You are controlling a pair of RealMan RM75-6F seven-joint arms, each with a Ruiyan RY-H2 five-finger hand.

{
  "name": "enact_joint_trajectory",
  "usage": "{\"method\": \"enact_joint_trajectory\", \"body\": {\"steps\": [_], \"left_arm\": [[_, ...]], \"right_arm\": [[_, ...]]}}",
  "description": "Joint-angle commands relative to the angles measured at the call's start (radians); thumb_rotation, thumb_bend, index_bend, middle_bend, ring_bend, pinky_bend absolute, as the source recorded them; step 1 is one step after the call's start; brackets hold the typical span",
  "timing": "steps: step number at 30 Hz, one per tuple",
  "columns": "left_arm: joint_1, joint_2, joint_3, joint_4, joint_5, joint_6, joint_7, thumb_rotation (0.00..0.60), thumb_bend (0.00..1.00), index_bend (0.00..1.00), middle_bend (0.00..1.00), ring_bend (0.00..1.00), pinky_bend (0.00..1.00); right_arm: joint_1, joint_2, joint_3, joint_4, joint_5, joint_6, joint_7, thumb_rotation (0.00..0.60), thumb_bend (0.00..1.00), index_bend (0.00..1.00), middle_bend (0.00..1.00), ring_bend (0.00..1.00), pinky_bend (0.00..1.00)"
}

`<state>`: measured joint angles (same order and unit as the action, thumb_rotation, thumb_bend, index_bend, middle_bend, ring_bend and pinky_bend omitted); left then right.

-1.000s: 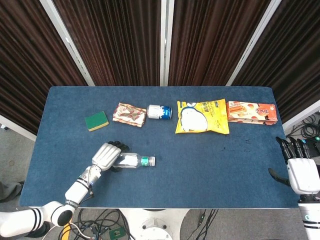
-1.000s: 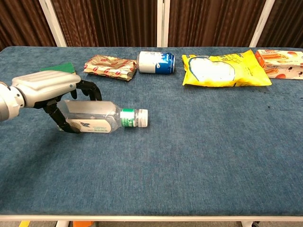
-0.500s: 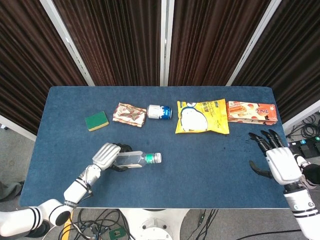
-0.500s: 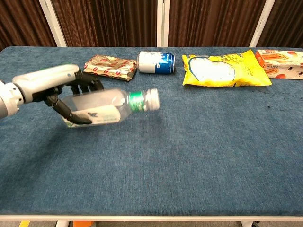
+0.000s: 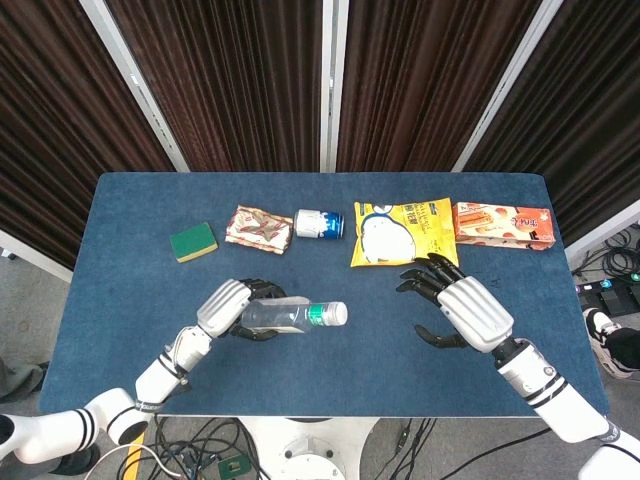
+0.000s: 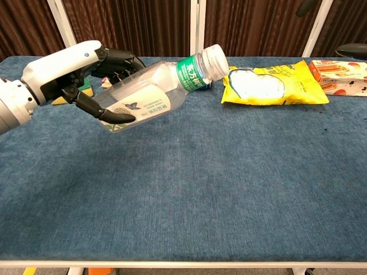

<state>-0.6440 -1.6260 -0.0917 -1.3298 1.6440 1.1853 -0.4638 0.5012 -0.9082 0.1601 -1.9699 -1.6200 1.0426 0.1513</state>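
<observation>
Fingers (image 6: 106, 114) of left hand (image 5: 225, 305) around tilted bottle (image 6: 150, 95), above table (image 6: 229, 189)

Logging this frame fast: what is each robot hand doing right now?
Left robot hand: holding the clear water bottle off the table.
Right robot hand: open, fingers spread, holding nothing.
</observation>
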Motion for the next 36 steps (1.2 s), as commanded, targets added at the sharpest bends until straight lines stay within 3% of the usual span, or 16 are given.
{"method": "enact_joint_trajectory", "body": {"steps": [1, 7, 21, 25, 36], "left_arm": [[-0.001, 0.001, 0.005, -0.002, -0.006, 0.000, 0.000, 0.600, 0.28, 0.47, 0.50, 0.43, 0.47], [-0.005, -0.002, 0.014, 0.004, -0.015, -0.003, -0.002, 0.600, 0.27, 0.47, 0.50, 0.43, 0.47], [-0.017, -0.012, 0.007, -0.032, -0.039, -0.003, 0.032, 0.600, 0.27, 0.48, 0.50, 0.43, 0.47], [-0.022, -0.017, 0.001, -0.045, -0.050, -0.006, 0.038, 0.600, 0.27, 0.48, 0.50, 0.43, 0.47], [-0.029, -0.006, 0.002, -0.083, -0.051, -0.006, 0.076, 0.600, 0.27, 0.48, 0.50, 0.43, 0.47]], "right_arm": [[0.002, -0.007, 0.000, -0.005, 0.015, 0.007, -0.014, 0.600, 0.24, 0.27, 0.18, 0.05, 0.00], [-0.006, -0.010, -0.011, 0.003, 0.030, 0.025, 0.001, 0.600, 0.23, 0.27, 0.18, 0.05, 0.00], [0.102, -0.030, -0.001, -0.014, 0.037, -0.092, 0.061, 0.600, 0.20, 0.32, 0.15, 0.01, 0.00], [0.141, -0.054, -0.004, -0.016, 0.043, -0.140, 0.062, 0.599, 0.18, 0.32, 0.14, 0.00, 0.00], [0.168, -0.086, 0.011, -0.004, 0.104, -0.139, 0.013, 0.598, 0.16, 0.32, 0.12, 0.00, 0.00]]}}
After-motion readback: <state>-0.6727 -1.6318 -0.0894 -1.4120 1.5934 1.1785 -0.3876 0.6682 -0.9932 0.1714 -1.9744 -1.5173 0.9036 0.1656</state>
